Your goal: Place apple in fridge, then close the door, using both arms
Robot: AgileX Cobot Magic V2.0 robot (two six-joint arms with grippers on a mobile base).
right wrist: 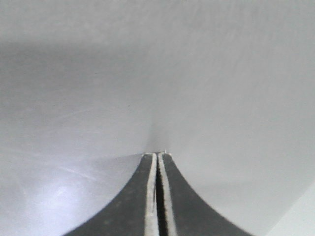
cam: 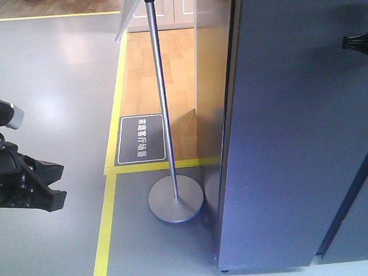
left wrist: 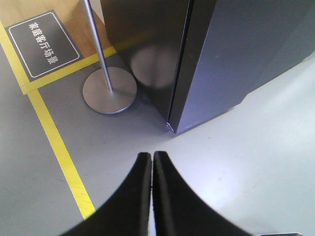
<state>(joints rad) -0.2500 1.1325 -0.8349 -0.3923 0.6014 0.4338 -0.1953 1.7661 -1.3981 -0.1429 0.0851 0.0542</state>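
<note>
With the right hand point(right wrist: 157, 155) clenched empty against the door point(cam: 296, 137), that stiff, slick panel seemingly needed flat pushing.

sign stand point(cam: 175, 198) (round metal base) | dark floor sign point(cam: 142, 138) | yellow floor tape point(cam: 104, 233)

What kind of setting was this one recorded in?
Probably a staged indoor demo or test space, not a real home: yellow floor tape borders a wood-floor zone, a floor sign labels it, a sign stand sits beside the dark grey fridge.
</note>
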